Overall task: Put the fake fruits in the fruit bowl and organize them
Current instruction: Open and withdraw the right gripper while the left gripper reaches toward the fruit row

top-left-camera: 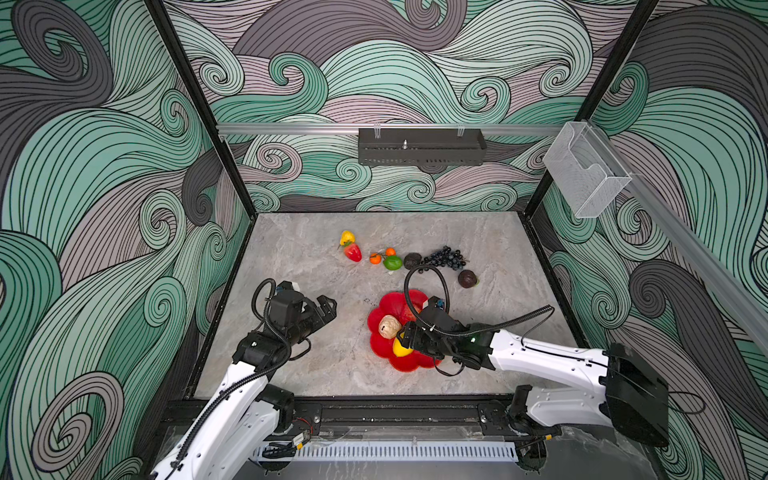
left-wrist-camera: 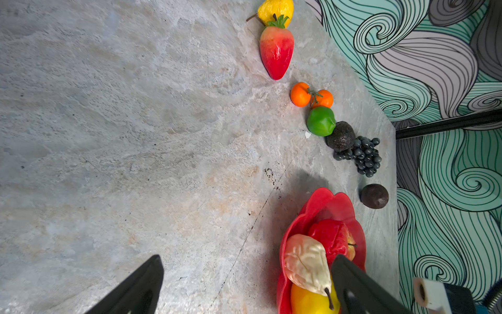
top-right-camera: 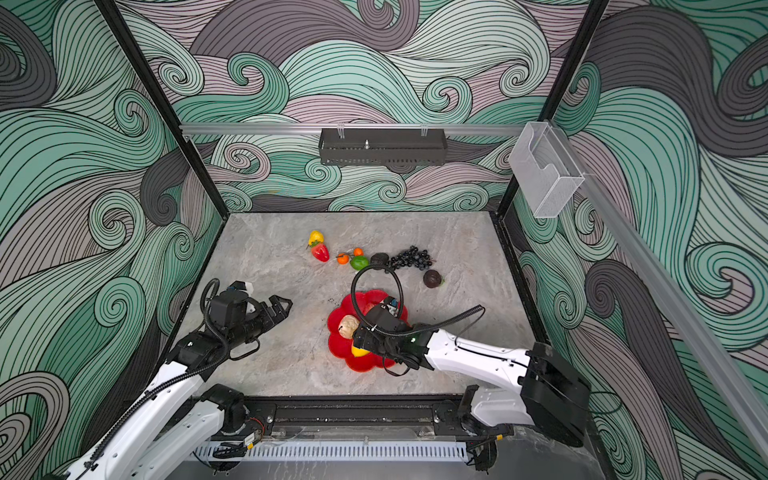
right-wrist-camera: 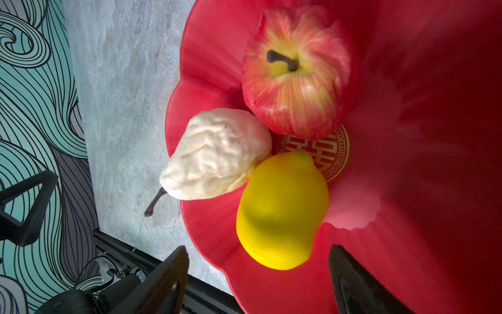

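Hovering above the lemon (right-wrist-camera: 279, 214) in the fruit bowl (top-left-camera: 380, 347), lower centre, my right hand (right-wrist-camera: 258, 251) is released; left hand (left-wrist-camera: 247, 262) too.

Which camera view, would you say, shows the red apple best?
The right wrist view: the apple sits close and unobstructed, stem and streaks clear. The left wrist view shows it partly behind the beige pear. In both top views the right arm hides most of it.

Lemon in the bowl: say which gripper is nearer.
Right. The right gripper hovers directly over the lemon; the left gripper sits apart, left of the fruit bowl.
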Motion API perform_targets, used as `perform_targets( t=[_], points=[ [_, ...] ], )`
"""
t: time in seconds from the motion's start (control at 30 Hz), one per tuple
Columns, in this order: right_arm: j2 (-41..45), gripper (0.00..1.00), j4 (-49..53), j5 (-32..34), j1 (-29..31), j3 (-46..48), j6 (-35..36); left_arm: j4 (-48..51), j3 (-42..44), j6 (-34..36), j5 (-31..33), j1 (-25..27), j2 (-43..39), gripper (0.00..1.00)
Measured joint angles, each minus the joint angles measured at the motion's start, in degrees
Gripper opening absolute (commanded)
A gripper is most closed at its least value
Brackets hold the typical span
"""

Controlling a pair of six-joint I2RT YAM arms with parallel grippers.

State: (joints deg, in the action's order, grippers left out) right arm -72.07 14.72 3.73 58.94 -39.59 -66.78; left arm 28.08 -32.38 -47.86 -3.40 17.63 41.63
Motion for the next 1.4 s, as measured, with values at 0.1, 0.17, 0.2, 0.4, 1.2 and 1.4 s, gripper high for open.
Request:
perform_targets(
  t=[0.1, 0.17, 0.2, 0.4, 1.2, 1.4],
  points=[
    [2.8, 0.82, 1.4, 1.0, 0.0, 0.3, 1.6, -0.9, -2.0, 0.8, -0.5, 0.0, 3.7, 0.99],
    [5.4, 0.82, 2.6, 2.0, 0.0, 0.6, 3.3, -1.6, -3.4, 1.2, -0.8, 0.0, 6.3, 0.99],
    [6.8, 0.82, 3.1, 2.6, 0.0, 0.7, 4.2, -2.2, -4.0, 1.4, -0.9, 0.0, 7.8, 0.99],
    [16.5, 0.83, 5.7, 6.0, -0.2, 0.9, 13.2, -4.2, -9.5, 2.5, -1.0, 0.0, 17.8, 0.98],
    [41.9, 0.82, 7.2, 14.5, -7.8, 13.8, 32.3, 3.6, -55.0, 10.4, 5.8, -2.0, 67.1, 0.92],
    [41.9, 0.82, 7.2, 14.3, -7.8, 15.1, 32.4, 8.5, -70.6, 12.7, 5.6, -3.3, 78.7, 0.89]
  ],
)
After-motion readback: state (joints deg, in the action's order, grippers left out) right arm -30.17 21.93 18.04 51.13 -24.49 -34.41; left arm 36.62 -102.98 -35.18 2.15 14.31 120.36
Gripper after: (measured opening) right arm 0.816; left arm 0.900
